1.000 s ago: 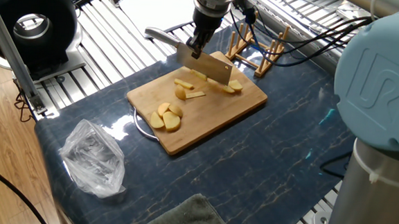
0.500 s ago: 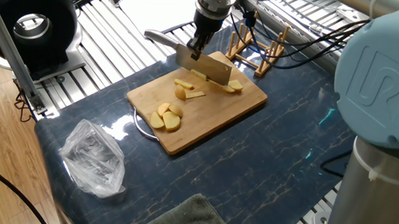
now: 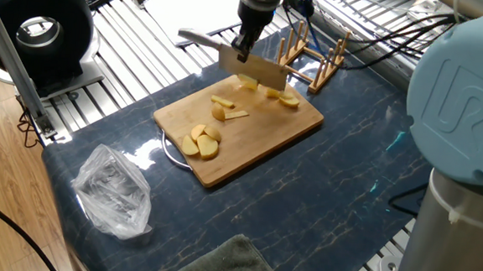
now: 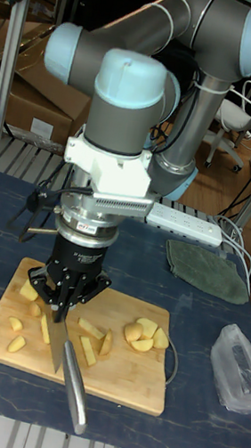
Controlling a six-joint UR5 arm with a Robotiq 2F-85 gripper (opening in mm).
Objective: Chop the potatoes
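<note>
- Gripper [image 3: 245, 43] clamped on a knife [image 3: 250, 67] — jaws closed on the upper part of the blade, handle jutting away over the metal slats at the counter's far edge.
- Blade raised clear of the cutting board [image 3: 262, 141], edge down, lying roughly along the board's back edge in the fixed view; in the tall fixed view seen nearly end-on, pointing away from the camera.
- Potatoes [image 3: 212, 110] all on the board, in three loose groups: a stack of slices [image 3: 201, 141] near the front-left corner, a few wedges mid-board, and pieces [image 3: 287, 99] at the back just under and beyond the blade.
- Deciding relation — back pieces directly beneath the raised edge or just past it, so a straight drop should meet them; mid-board wedges a short way toward the camera from the blade; front stack farther off in the same direction.
- Hard to judge how each wedge's length sits against the blade; too small to tell.
- Nearby but off the cutting line: wooden rack [image 3: 313, 60] just behind the board, plastic bag [image 3: 114, 191] and grey cloth [image 3: 221, 264] on the counter [image 3: 321, 208], well apart from the blade.
</note>
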